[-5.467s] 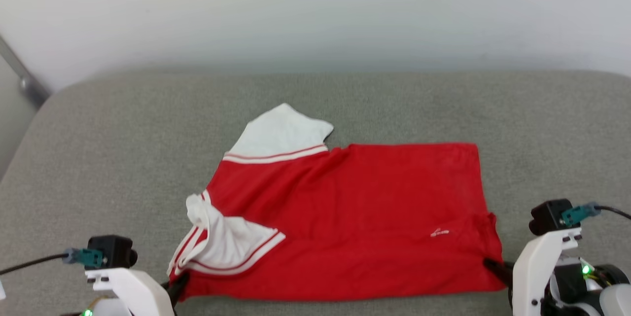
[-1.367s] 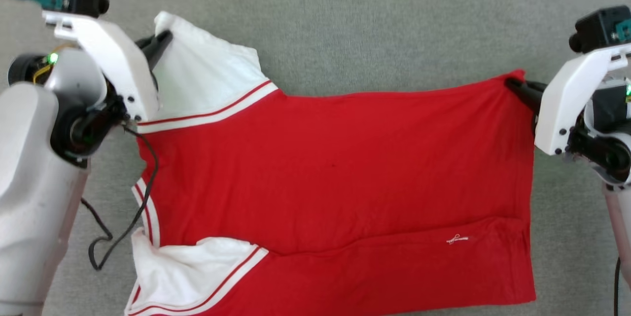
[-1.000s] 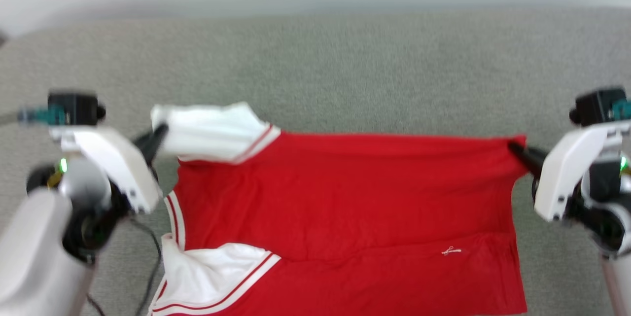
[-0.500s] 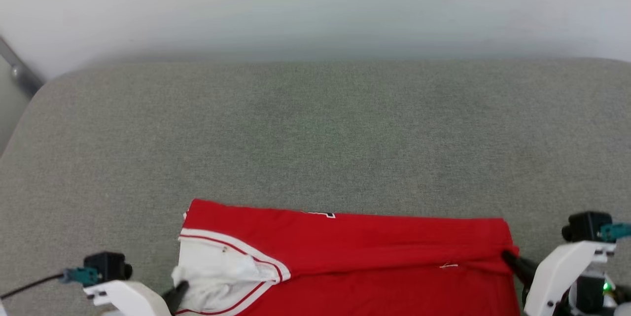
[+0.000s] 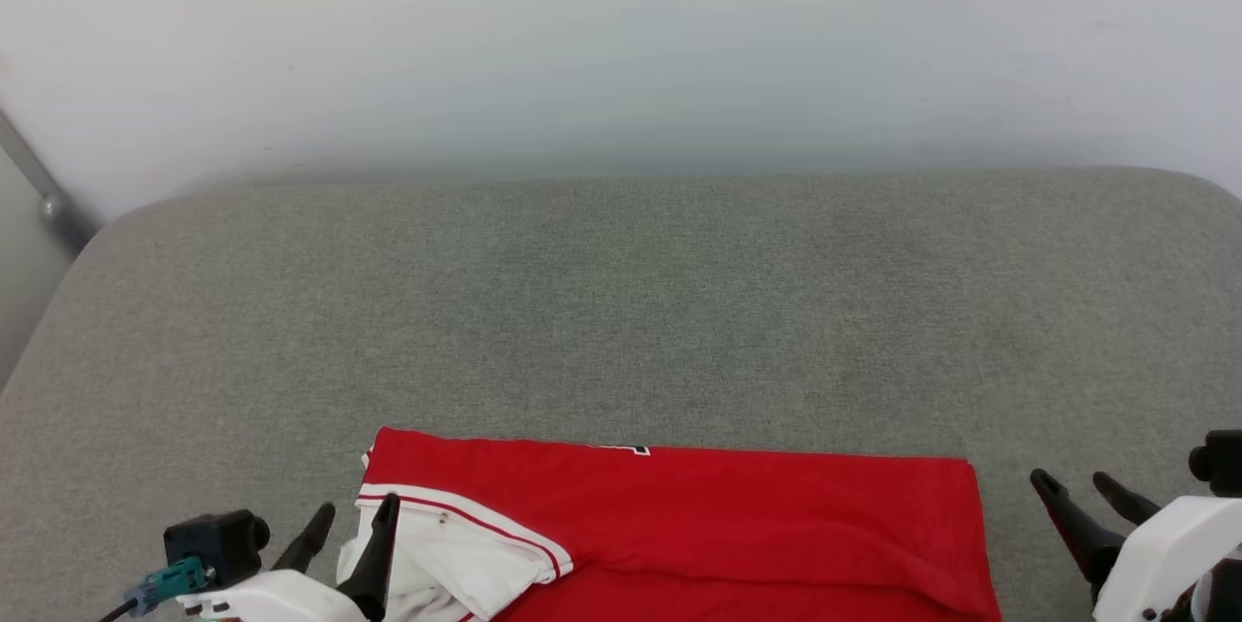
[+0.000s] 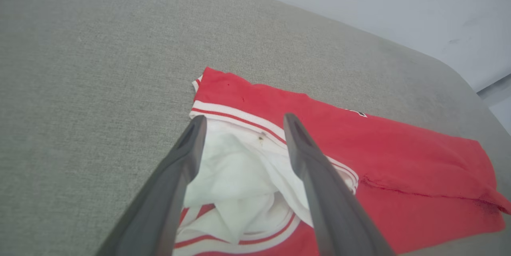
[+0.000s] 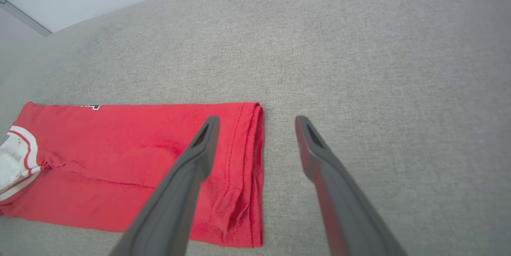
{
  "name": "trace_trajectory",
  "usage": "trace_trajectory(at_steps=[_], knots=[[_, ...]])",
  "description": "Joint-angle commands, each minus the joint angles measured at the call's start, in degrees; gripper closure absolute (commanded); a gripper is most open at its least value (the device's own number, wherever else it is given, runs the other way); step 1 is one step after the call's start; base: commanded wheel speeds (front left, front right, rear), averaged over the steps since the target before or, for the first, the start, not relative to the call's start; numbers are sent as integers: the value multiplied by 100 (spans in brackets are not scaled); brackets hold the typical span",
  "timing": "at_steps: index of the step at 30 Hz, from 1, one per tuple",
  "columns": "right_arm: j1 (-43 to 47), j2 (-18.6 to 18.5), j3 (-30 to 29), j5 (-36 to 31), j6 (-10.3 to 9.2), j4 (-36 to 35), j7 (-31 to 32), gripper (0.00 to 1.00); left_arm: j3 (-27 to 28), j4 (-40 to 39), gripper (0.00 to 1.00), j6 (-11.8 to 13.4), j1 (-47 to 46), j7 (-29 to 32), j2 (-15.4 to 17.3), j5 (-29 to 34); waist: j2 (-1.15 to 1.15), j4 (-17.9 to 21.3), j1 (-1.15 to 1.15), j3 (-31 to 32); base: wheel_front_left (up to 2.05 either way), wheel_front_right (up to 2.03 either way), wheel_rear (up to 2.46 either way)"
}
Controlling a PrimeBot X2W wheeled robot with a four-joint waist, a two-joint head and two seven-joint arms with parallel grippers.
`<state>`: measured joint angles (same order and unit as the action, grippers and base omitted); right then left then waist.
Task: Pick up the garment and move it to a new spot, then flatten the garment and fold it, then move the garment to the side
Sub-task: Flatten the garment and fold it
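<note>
Just let go of the shirt at both ends. Half a second back, clamped on it: left end effector on a white sleeve, right end effector on the hem corner. Now both spread wide and empty: left above the crumpled sleeves, touching them or not hard to tell; right just beside the hem, one finger over red cloth and the other over bare table in its wrist view. Shirt folded lengthwise into a long red band, lying flat on the grey table near its front edge, sleeve end to the left, hem end to the right, a sliver of black-and-white print peeking out at the far edge. Judged from this: first fold laid and released, sleeves bunched, so likely some smoothing and another fold to come before the shift aside. Count: one shirt, two sleeves showing, two end effectors with two fingers each, one table, one pale wall behind.
</note>
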<state>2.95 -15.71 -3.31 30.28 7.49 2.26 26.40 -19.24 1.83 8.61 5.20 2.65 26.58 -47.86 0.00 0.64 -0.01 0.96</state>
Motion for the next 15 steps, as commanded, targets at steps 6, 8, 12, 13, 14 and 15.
trace_trajectory(at_steps=[6, 8, 12, 13, 14, 15], knots=[[-126, -115, -440, -87, 0, -243, 654, 0, 40, -150, 0, 110, -382, -818, -191, 520, 0, -149, 1, 76, 0, 0, 0], [-150, -133, -509, -106, 0, -229, 949, 0, 40, -161, 0, 136, -495, -1081, -224, 693, 0, -210, 1, 66, 0, 0, 0], [-154, -139, -636, -183, 0, -159, 1486, 0, -9, -196, 0, 163, -706, -1479, -291, 1049, 0, -393, 1, 5, 0, 0, 0], [-146, -116, -660, -178, 0, -132, 1577, 0, -26, -204, 0, 181, -749, -1529, -318, 1127, 0, -448, 1, -28, 0, 0, 0], [-139, -85, -667, -188, 0, -93, 1661, 0, -48, -209, 0, 203, -795, -1567, -341, 1210, 0, -500, 1, -60, 0, 0, 0], [-126, -39, -664, -186, 0, -36, 1756, 0, -67, -241, 0, 213, -843, -1606, -373, 1270, 0, -553, 1, -116, 0, 0, 0]])
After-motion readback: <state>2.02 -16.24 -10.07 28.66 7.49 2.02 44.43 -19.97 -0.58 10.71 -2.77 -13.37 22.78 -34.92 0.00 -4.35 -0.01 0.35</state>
